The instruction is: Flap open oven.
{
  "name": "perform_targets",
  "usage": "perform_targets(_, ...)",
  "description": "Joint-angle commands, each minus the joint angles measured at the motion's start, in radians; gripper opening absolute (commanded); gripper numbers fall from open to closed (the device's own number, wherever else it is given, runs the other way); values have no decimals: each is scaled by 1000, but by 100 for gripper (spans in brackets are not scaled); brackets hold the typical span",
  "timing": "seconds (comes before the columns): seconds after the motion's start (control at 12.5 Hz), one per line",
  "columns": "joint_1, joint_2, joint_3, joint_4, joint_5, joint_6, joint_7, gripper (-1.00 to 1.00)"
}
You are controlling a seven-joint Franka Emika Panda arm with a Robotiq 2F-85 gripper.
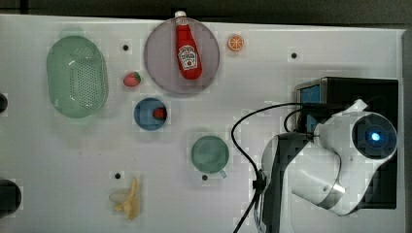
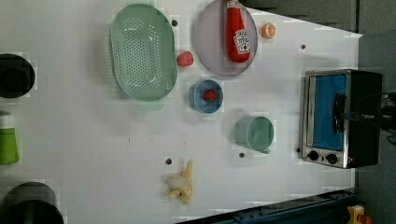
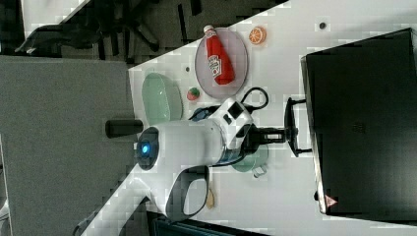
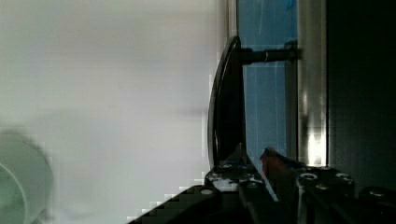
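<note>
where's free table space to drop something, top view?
Bare: the top view's lower left, bordered by the colander, banana and green cup; also between the orange slice and oven. Crowded: around the plate with the ketchup bottle, strawberry, blue bowl.
</note>
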Motion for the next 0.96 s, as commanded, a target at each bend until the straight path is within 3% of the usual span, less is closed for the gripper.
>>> perform_targets(0.08, -8, 23, -11, 17, 3, 41, -53, -65)
perform_targets(0.56, 11, 65, 16, 4, -25, 70, 2, -65)
perform_targets(0.96, 76, 71, 44, -14, -290, 66, 248, -65)
